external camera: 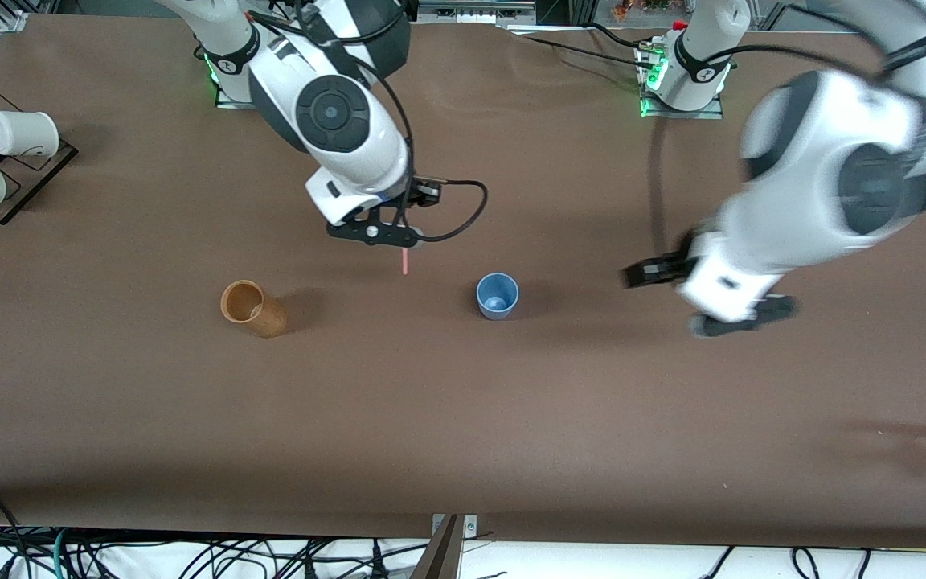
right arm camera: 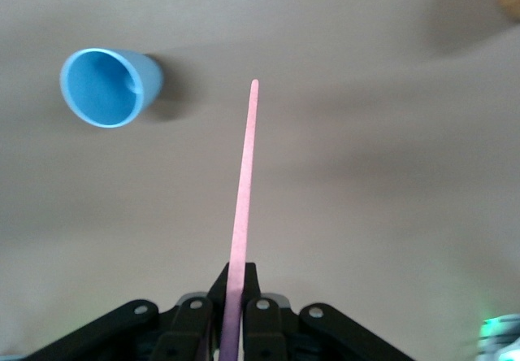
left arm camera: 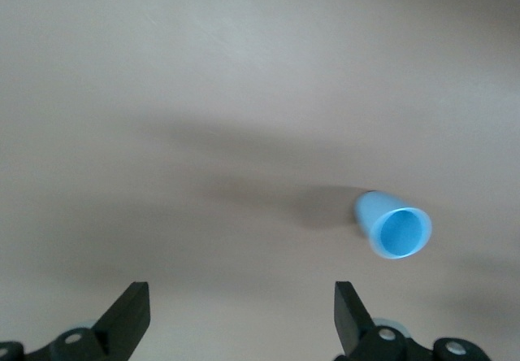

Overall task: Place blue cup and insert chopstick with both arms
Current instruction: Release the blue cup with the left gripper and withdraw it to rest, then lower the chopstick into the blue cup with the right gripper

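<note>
A: Standing upright on the brown table (external camera: 463, 418), mouth up: the blue cup (external camera: 497, 296), roughly midway between the two arms' ends. Nothing inside but its own pale bottom.

B: Seen. Nearer the right arm's end, about as near the front camera: a tan cup (external camera: 252, 308), upright as well.

A: Reaching down from its base along the top of the front view: the right arm, forearm steep, wrist bent over the table between the tan cup and the blue cup.

B: Right gripper (right arm camera: 236, 292)?

A: Pinched tight on the chopstick (right arm camera: 242, 206), fingers closed against its upper end. Pink shaft pointing downward out of the jaws, lower tip free in the air, apart from the blue cup (right arm camera: 108, 86) and off toward its side.

B: And the left arm?

A: Bent at the elbow, blurred, forearm slanting down toward the table at its own end. Left gripper (left arm camera: 242, 316) up over bare table, well apart from the blue cup (left arm camera: 393, 227).

B: Fingers?

A: Spread wide, nothing between them.

B: Elsewhere?

A: White cups (external camera: 19, 133) lying on a dark rack (external camera: 38, 178) at the right arm's end.
</note>
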`<state>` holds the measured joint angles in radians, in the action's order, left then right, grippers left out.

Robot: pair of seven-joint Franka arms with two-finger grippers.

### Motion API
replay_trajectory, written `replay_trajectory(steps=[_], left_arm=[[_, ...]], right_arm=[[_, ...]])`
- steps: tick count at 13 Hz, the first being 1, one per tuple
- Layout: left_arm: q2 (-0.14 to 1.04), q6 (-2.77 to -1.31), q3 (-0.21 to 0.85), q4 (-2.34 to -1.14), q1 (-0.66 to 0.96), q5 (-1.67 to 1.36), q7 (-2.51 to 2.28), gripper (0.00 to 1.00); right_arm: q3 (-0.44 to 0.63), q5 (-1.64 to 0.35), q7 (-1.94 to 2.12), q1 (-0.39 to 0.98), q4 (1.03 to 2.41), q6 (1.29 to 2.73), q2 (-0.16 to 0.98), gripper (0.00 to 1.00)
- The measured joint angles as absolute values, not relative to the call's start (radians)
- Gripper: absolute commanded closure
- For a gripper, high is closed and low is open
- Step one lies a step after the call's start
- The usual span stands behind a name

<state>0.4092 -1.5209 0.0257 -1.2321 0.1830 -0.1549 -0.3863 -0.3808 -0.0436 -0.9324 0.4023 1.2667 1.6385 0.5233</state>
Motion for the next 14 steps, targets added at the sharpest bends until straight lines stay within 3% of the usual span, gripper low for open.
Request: replay_trajectory(steps=[5, 10, 14], left_arm=[[0.224, -1.488, -0.059, -1.344, -0.026, -0.156, -0.151, 0.00], [-0.025, -1.491, -0.049, -1.646, 0.004, -0.111, -0.148, 0.00], [-0.041, -1.536, -0.049, -1.674, 0.019, -0.093, 0.054, 0.00]], right_arm=[[-0.428, -0.074, -1.158, 0.492, 1.125, 1.743, 0.659, 1.00], [-0.432, -0.111, -1.198, 0.506, 1.117, 1.863, 0.717, 1.00], [-0.432, -0.112, -1.205, 0.520, 1.116, 1.900, 0.763, 1.00]])
